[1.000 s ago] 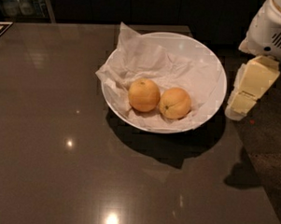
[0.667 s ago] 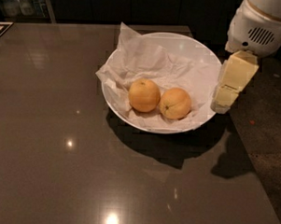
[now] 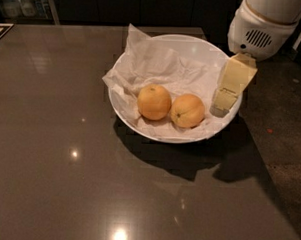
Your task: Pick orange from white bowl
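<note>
Camera view: nothing is picked yet, I judge. The orange (image 3: 187, 110) lies in the white bowl (image 3: 164, 138), toward 5 o'clock of its middle, with the yellower fruit (image 3: 154, 101) just beside it at 9 o'clock. My gripper (image 3: 222, 106) hangs inside the bowl's 3 o'clock rim, near the orange but apart from it. Released or clenched, I cannot tell. Reaching, grasping and lifting remain. Count: two fruits, one bowl, one crumpled paper (image 3: 153, 62).

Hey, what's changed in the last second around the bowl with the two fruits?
The pincer moved left, from beside the white bowl to over its right edge, nearer the orange. It has taken hold of nothing. The orange, the yellower fruit beside it, the paper and the bowl stayed put.
</note>
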You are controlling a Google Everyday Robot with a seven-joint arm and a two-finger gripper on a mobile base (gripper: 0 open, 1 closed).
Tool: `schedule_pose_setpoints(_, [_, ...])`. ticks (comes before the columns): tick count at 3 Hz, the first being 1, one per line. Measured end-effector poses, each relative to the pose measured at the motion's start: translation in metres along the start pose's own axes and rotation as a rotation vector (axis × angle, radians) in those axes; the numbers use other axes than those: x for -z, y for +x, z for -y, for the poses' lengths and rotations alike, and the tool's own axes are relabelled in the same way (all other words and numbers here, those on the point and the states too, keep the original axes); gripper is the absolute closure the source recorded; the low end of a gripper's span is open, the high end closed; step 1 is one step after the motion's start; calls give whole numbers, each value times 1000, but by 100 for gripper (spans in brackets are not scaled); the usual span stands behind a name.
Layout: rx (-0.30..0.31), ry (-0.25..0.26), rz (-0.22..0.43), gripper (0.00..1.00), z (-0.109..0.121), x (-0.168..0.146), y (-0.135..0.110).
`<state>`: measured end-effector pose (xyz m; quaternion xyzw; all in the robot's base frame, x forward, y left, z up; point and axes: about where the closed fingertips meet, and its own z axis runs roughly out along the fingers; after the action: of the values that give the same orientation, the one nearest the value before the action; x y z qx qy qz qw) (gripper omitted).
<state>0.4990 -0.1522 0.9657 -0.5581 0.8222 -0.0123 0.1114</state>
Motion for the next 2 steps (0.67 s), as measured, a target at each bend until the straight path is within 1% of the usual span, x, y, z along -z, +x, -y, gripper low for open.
schedule_pose_setpoints(1, [-29, -14, -29, 0, 1, -14, -15])
schedule_pose_setpoints(2, [-58, -26, -50, 7, 1, -24, -25])
